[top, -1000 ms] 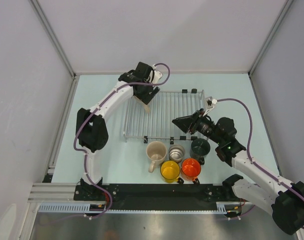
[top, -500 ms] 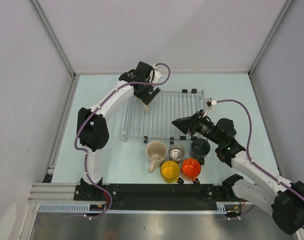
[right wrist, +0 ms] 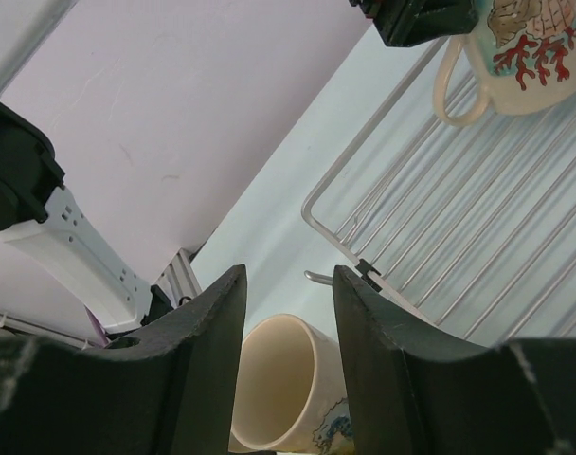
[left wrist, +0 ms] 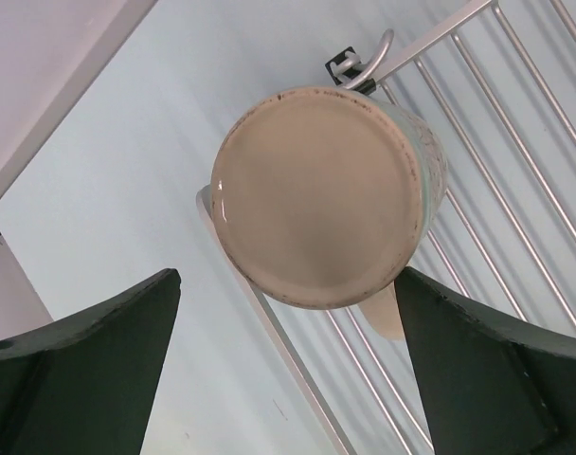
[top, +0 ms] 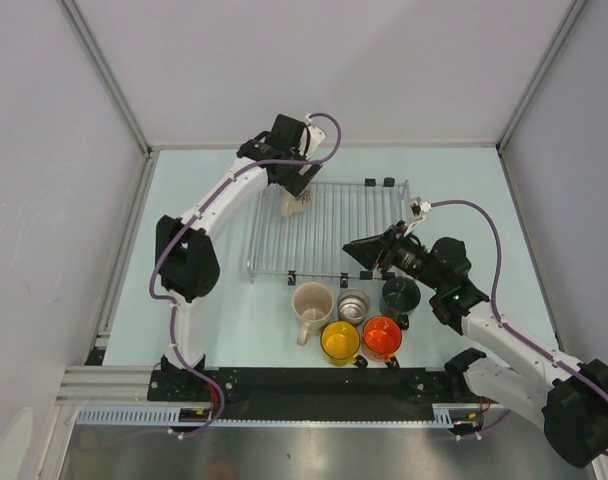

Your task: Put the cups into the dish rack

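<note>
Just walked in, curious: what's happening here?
The left hand hangs open over a patterned cream cup, upside down on the dish rack at its far left corner. The right hand hovers empty near its front edge. The other cream cup, steel cup, dark cup, yellow cup and orange cup sit on the table.

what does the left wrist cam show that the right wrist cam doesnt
Only left wrist: the flat base of the inverted cream cup, between the left gripper's spread fingers. Only right wrist: that cup's red coral print, plus a second cream cup off the rack. Both: the dish rack wires under the first cup.
</note>
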